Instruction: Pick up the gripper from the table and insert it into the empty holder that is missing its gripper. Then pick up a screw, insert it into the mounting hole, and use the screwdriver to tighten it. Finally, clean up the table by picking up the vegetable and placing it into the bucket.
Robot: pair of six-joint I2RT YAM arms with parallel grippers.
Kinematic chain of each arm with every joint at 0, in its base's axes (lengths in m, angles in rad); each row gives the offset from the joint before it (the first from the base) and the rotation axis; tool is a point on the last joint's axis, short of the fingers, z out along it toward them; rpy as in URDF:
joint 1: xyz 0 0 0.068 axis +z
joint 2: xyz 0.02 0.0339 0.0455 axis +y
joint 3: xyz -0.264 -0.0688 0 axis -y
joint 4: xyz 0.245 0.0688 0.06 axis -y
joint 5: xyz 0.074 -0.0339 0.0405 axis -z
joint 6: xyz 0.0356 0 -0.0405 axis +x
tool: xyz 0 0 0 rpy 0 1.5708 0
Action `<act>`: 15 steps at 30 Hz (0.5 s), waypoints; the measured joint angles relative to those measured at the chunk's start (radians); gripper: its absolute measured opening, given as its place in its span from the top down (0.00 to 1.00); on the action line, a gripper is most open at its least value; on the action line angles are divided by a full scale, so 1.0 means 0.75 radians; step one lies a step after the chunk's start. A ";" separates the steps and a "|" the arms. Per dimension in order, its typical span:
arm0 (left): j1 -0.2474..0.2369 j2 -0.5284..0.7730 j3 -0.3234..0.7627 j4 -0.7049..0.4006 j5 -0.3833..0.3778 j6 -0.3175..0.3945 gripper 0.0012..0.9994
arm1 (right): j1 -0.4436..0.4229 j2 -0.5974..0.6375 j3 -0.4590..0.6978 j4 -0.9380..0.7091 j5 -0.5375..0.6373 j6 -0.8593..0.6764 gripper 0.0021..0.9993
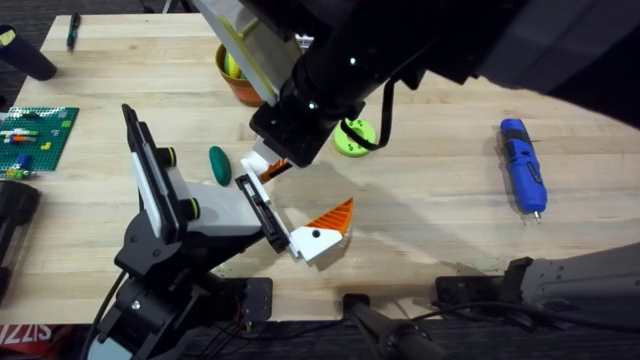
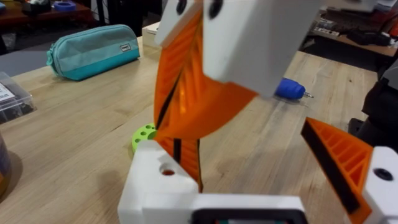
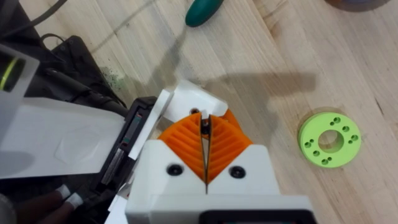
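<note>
Right arm reaching across the middle of the bench (image 1: 450, 215), right gripper (image 1: 275, 163) clenched on a small dark screw, orange pads (image 3: 186, 146) pressed together just above the finger piece. Held low, just left of the green ring dish (image 1: 352, 138) and just right of the vegetable (image 1: 218, 165). White block end of the finger piece in the holder (image 1: 256, 203), at the far end of the black bracket. In the left wrist view, the block's mounting hole facing up, open.

Near left, the left arm's white-and-black hand body (image 1: 205, 210) with its green knobs (image 1: 190, 208). Left gripper (image 1: 288, 222) released, spread wide, nothing in between: holder on the far left side, twin finger (image 1: 325, 235) mounted on the near right side, orange triangle pointing right and away.

Vegetable lying flat on the bench, apart from everything, between the hand body and the right gripper. Bucket (image 1: 238, 85) at the far middle, partly under the right arm, something yellow-green showing inside. Screwdriver (image 1: 523, 165) lying well to the right, alone, metal bit toward the near edge. Brick baseplate (image 1: 35, 135) at the far left edge.
</note>
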 joint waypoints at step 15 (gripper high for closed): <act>0.000 0.001 0.000 0.000 0.000 0.000 0.01 | -0.011 -0.068 0.078 0.055 0.000 -0.059 0.99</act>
